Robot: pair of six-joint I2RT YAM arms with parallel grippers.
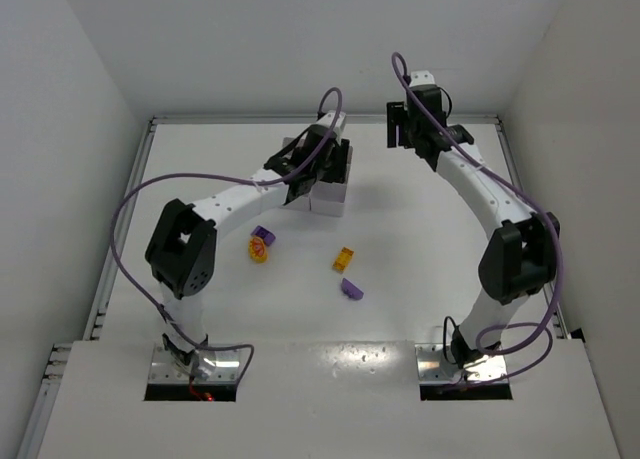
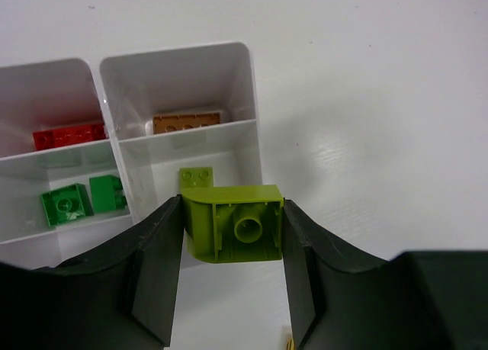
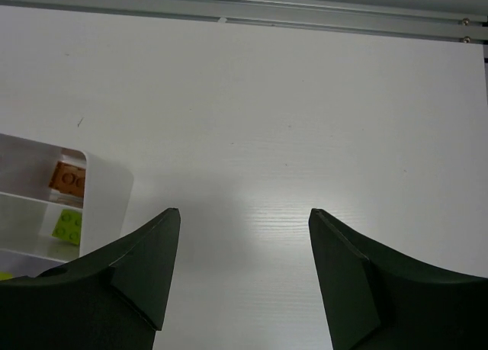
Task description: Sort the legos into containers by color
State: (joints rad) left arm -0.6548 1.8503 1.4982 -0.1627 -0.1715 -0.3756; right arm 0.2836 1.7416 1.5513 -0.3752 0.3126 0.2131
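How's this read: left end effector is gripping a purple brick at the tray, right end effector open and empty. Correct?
Not quite. The brick in the left end effector is lime green, not purple, as the left wrist view shows; a purple brick lies loose on the table. The rest stands: it is at the tray, and the right end effector is open and empty.

A robotics lab test cell, going by the plain white panel walls [image 1: 60,79] boxing in a white table [image 1: 420,229], the aluminium rail [image 3: 305,18] along its edge well beyond the right gripper's [image 3: 242,213] jaws, and looping purple cables [image 1: 114,224].
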